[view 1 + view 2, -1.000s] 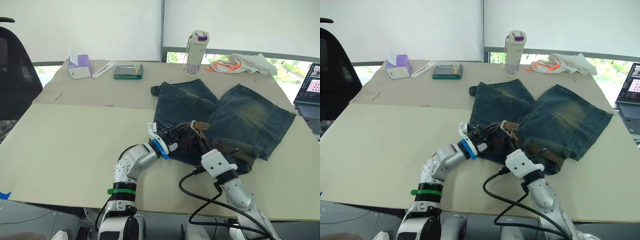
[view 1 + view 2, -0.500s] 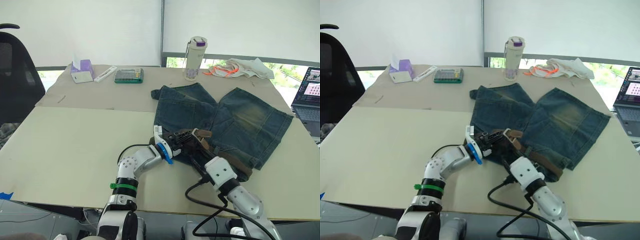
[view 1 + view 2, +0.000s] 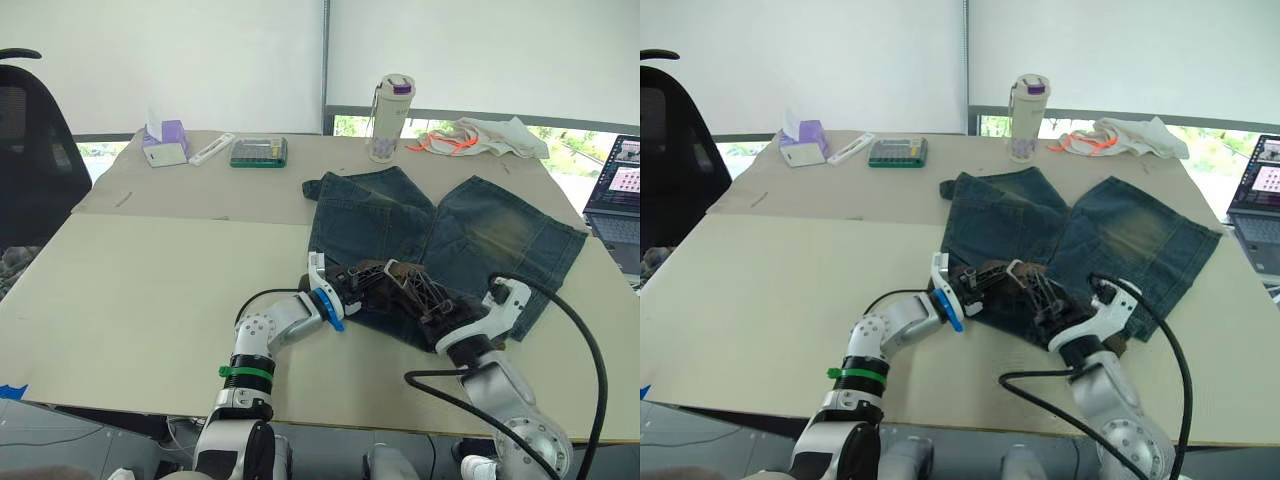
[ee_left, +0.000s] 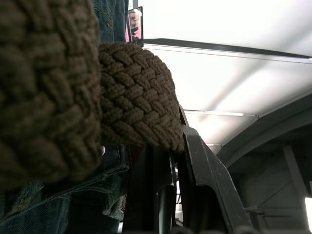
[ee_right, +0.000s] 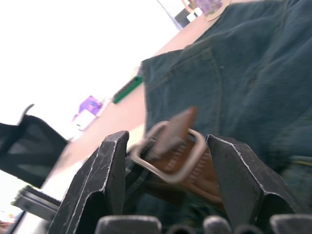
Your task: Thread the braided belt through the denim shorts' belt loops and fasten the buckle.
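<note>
- The table (image 3: 150,290) carries everything; your work sits toward its near edge, right of centre.
- The denim shorts (image 3: 470,235) lie flat with the legs pointing to the far right corner and the waistband turned to the near edge.
- The braided belt (image 4: 131,95) runs along that waistband; in the left wrist view the strap arches up clear of the denim.
- Your left gripper (image 3: 362,279) is by the buckle, and it is closed on the strap, pinching it between its fingers.
- Your right gripper (image 5: 165,161) has its fingers spread, one on each side of the buckle (image 5: 168,153), not yet pinching it.
- The belt loops are too small to make out, so how many are threaded is unclear.
- You look to be stretching the belt along the waistband, not fastening it yet: next, pinch the buckle frame and carry it off to the right.
</note>
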